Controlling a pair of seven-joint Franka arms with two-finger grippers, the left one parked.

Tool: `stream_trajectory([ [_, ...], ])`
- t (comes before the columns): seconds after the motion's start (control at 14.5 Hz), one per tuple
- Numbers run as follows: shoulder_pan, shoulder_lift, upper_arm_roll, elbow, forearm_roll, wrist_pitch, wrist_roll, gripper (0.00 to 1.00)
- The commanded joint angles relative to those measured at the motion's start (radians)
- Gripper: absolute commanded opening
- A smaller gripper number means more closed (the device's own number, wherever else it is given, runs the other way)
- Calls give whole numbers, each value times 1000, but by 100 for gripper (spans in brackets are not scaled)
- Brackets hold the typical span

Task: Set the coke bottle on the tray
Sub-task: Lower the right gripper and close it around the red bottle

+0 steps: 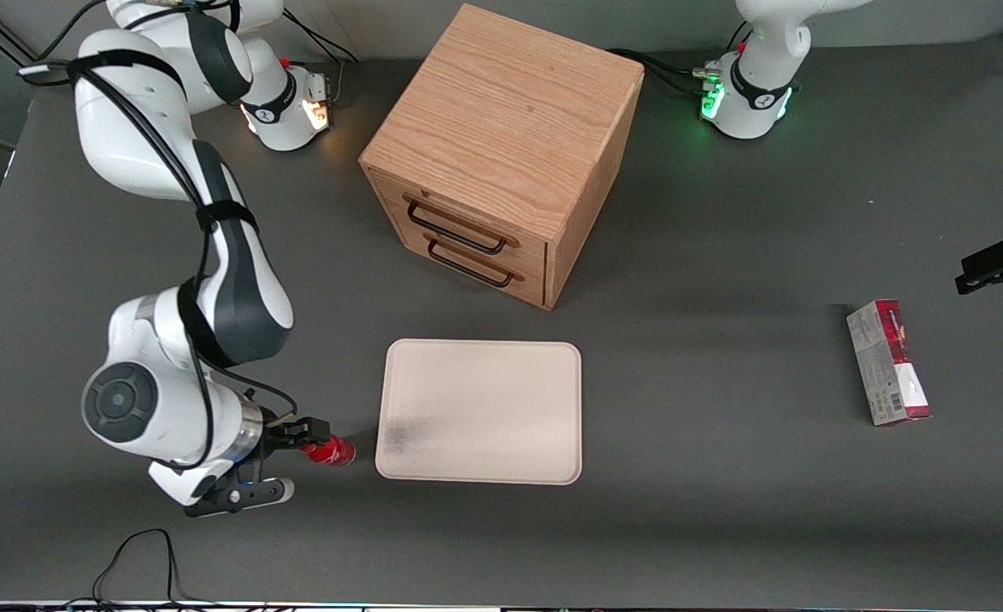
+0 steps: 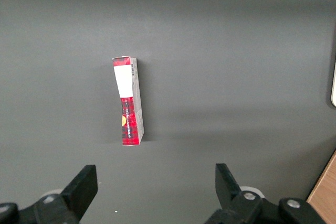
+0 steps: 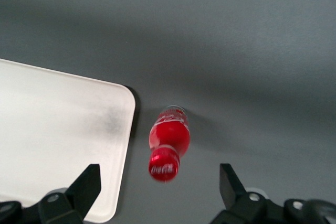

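While your front view half hides the bottle (image 1: 331, 450), the wrist camera shows it upright beside the tray (image 3: 58, 145), your gripper (image 3: 157, 192) spread wide above.

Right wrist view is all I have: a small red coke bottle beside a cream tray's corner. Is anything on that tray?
Observer: No, the whole flat cream tray is bare.
Operator: What else is on the table?
Observer: An oak two-drawer cabinet stands farther from the front camera than the tray.
Operator: Anything more?
Observer: A red-and-grey carton lies toward the parked arm's end. The open gripper is well above the coke bottle.
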Motion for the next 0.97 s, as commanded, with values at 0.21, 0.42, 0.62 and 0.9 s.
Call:
stream_trajectory([
  [0.21, 6, 69, 0, 28, -14, 9, -16, 100],
  [0.42, 6, 62, 0, 17, -20, -7, -17, 100],
  [0.62, 13, 55, -2, 19, -28, -36, -16, 69],
  [0.9, 15, 54, -2, 19, -34, -46, -16, 14],
])
